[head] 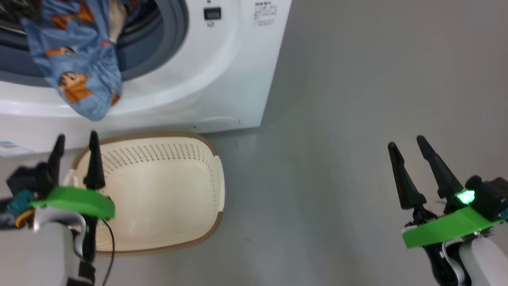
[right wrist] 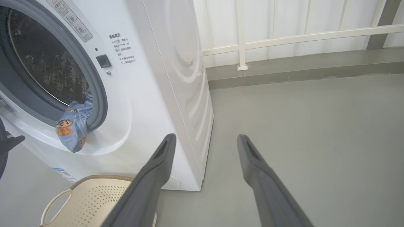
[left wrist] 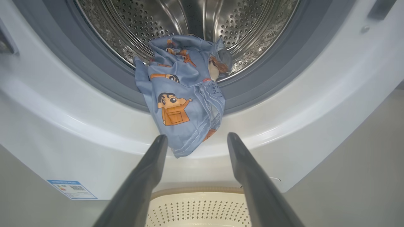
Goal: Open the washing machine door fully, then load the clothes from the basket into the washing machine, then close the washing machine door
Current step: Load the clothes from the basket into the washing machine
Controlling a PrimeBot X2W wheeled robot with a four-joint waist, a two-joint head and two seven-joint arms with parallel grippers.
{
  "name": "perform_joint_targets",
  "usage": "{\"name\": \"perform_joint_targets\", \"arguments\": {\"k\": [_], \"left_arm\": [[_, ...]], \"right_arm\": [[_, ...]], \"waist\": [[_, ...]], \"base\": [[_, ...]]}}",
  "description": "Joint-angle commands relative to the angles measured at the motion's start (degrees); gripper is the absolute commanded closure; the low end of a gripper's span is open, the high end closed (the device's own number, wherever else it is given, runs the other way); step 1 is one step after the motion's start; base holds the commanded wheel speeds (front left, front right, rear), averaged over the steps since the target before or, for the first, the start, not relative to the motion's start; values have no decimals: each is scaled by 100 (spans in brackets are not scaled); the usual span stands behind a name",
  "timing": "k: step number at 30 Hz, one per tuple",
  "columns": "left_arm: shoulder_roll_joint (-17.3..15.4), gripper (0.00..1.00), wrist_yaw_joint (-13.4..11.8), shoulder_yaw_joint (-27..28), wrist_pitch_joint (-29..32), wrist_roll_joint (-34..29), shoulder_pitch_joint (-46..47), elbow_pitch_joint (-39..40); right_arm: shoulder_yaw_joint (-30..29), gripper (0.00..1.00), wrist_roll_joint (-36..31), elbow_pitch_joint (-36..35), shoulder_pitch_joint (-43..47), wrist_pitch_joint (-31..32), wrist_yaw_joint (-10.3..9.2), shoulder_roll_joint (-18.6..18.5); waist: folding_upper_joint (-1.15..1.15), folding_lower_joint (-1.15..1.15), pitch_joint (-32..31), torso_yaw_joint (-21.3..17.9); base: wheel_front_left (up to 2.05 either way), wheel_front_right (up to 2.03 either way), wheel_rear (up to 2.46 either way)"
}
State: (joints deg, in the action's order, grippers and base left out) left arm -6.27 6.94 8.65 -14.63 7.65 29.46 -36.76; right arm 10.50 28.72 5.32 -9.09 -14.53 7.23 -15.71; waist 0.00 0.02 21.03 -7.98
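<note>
some clothes [left wrist: 180,94] hang from the washing machine [left wrist: 63,132]

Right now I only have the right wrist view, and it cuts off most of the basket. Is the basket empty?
Observer: Yes. In the head view the basket has a bare perforated floor with no fabric in it.
Operator: How far in are the clothes?
Observer: Only partly. In the left wrist view the clothes have their upper end on the lip of the drum. The rest drapes over the grey gasket and hangs down the white front of the washing machine.
Operator: Is the left gripper holding anything?
Observer: No. The left gripper is open with nothing between its fingers, over the basket's left end.
</note>
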Motion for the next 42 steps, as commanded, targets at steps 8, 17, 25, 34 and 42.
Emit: {"name": "perform_joint_targets", "arguments": {"k": [8,17,25,34,42], "left_arm": [[-561,0,-174,201,-37,-147,1240,-909],[-728,0,-265,103,-37,-279,1946,-1458],[-787,0,-436,97,-37,-319,2255,-1648],[-798,79,-621,148,-37,-316,2317,-1671],[-736,100,-728,186,-37,-307,2157,-1410]], "right_arm": [[167,0,103,-155,-478,-47,25,49],[158,0,117,-158,-610,-47,25,131],[186,0,118,-153,-671,-47,25,201],[196,0,120,-142,-664,-47,25,231],[164,0,118,-145,-599,-47,25,260]], "waist": [[0,-2,992,-557],[0,-2,1271,-701],[0,-2,1312,-769],[0,-2,1276,-764],[0,-2,1162,-656]], "base": [[0,0,0],[0,0,0],[0,0,0],[0,0,0],[0,0,0]]}}
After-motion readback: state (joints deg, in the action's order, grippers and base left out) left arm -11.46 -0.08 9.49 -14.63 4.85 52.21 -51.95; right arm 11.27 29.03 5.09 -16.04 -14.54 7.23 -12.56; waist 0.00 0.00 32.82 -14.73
